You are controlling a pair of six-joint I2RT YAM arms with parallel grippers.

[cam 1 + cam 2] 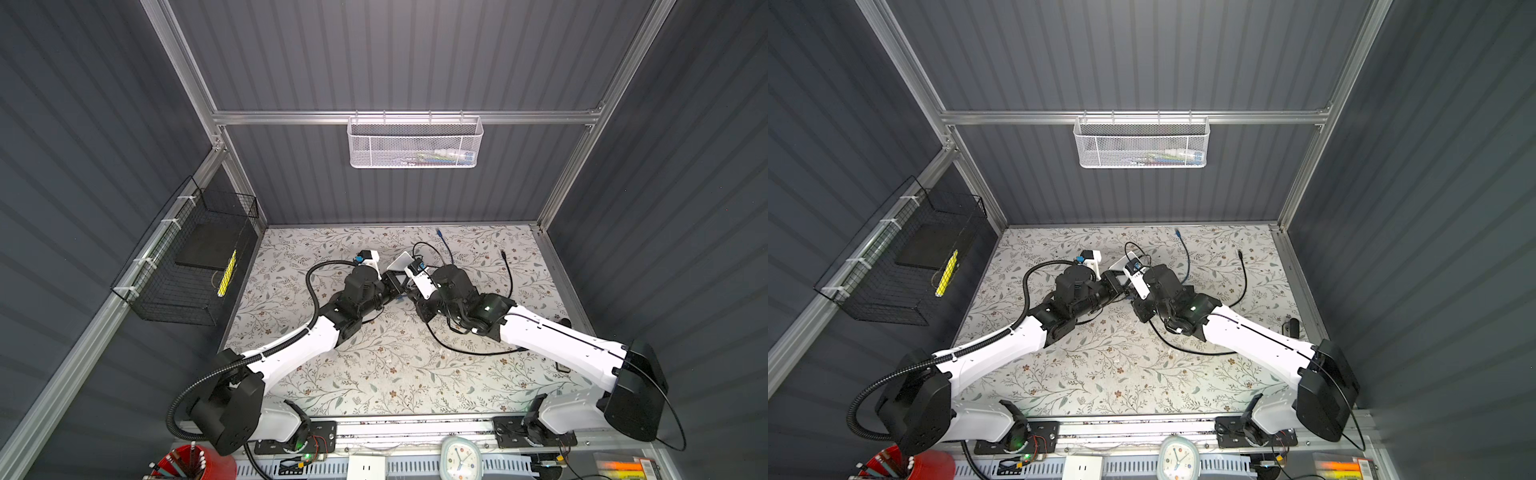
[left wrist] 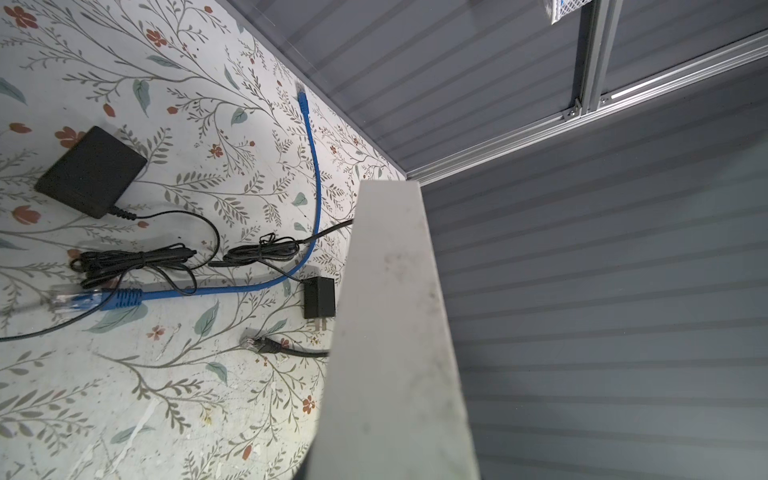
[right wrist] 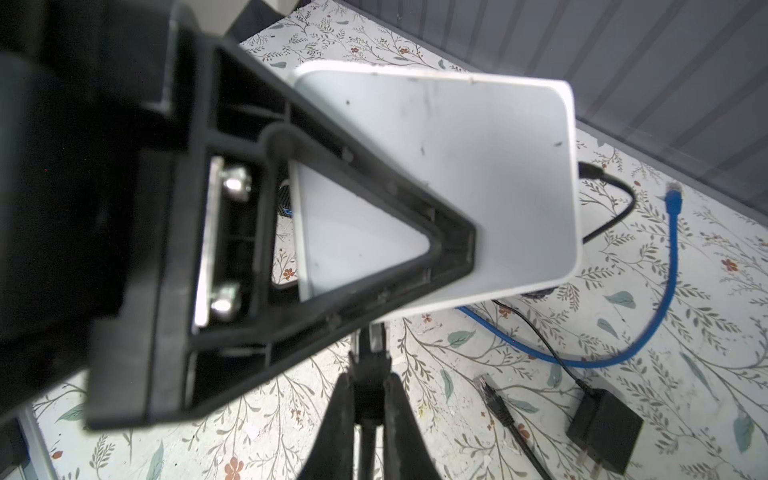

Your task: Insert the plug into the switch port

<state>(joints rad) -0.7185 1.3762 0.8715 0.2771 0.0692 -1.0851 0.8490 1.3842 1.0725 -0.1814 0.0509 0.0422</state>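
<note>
The switch (image 3: 457, 158) is a flat white box held tilted above the table, and it appears in both top views (image 1: 401, 262) (image 1: 1125, 262). My left gripper (image 3: 453, 249) is shut on it, one black triangular finger lying across its face. In the left wrist view the switch (image 2: 395, 332) fills the foreground and hides the fingers. My right gripper (image 3: 368, 376) is shut on a black plug (image 3: 365, 357). The plug's clear tip points up at the lower edge of the switch. I cannot see the port, or whether the tip is inside it.
A blue network cable (image 3: 665, 291) (image 1: 444, 245) curves across the floral table behind the switch. A loose black network plug (image 3: 494, 399), a small black adapter (image 3: 602, 432), a larger black power brick (image 2: 91, 170) and bundled black cords (image 2: 133, 262) lie nearby. A black wire basket (image 1: 187, 257) hangs on the left wall.
</note>
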